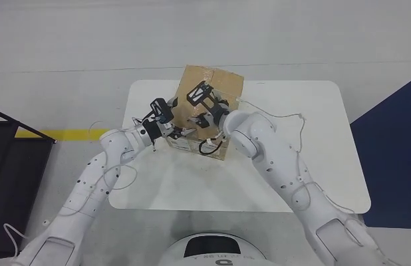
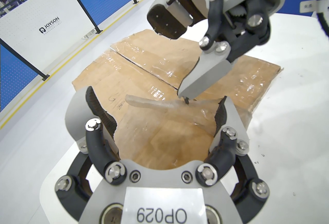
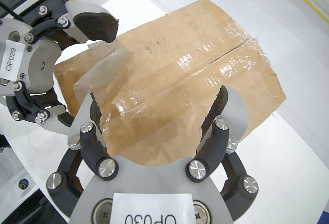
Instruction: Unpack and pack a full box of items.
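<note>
A brown cardboard box [image 1: 212,90] lies on the white table [image 1: 312,153], its flaps down and clear tape running along the seam [image 3: 205,60]. A strip of clear tape [image 2: 151,104] stands peeled up from the box's near edge. My left gripper [image 2: 159,109] is open and hovers at that edge, the box top showing between its fingers. My right gripper [image 3: 156,106] is open above the box top. One fingertip [image 2: 185,95] of the right gripper touches the lifted strip. In the top view the left gripper [image 1: 162,113] and right gripper [image 1: 202,100] sit close together over the box.
A thin cable [image 1: 285,116] trails across the table right of the box. A black rack [image 1: 6,153] stands on the floor to the left, beside a yellow floor line [image 1: 72,134]. Blue and white barrier panels [image 2: 51,4] line the room beyond.
</note>
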Robot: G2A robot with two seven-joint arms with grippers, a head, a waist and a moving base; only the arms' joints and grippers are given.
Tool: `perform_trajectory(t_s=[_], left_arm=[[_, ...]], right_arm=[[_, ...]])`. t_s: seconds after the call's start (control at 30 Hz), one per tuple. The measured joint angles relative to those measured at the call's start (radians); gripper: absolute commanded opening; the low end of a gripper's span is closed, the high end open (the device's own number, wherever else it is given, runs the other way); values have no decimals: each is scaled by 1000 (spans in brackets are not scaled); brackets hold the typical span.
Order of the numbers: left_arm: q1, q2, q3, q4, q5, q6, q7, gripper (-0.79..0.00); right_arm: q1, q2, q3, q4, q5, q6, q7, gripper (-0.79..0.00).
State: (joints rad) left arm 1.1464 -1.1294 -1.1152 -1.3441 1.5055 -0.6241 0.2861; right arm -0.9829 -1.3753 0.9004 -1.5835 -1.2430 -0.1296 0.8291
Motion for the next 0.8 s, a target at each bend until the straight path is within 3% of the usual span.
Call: perform_trajectory(t_s=[0.53,0.63,0.8], left_arm=[[42,9,-39,-33,-5,39,38,0],[68,20,-91,-55,-16,51,57,0],[167,51,-250,-123,-45,59,98,0]], right_arm=[[77,-28,-59,73,9,-21,45,0],[78,-29,-48,76,11,-13,36,0],[76,-29,-36,76,12,-18,39,0]])
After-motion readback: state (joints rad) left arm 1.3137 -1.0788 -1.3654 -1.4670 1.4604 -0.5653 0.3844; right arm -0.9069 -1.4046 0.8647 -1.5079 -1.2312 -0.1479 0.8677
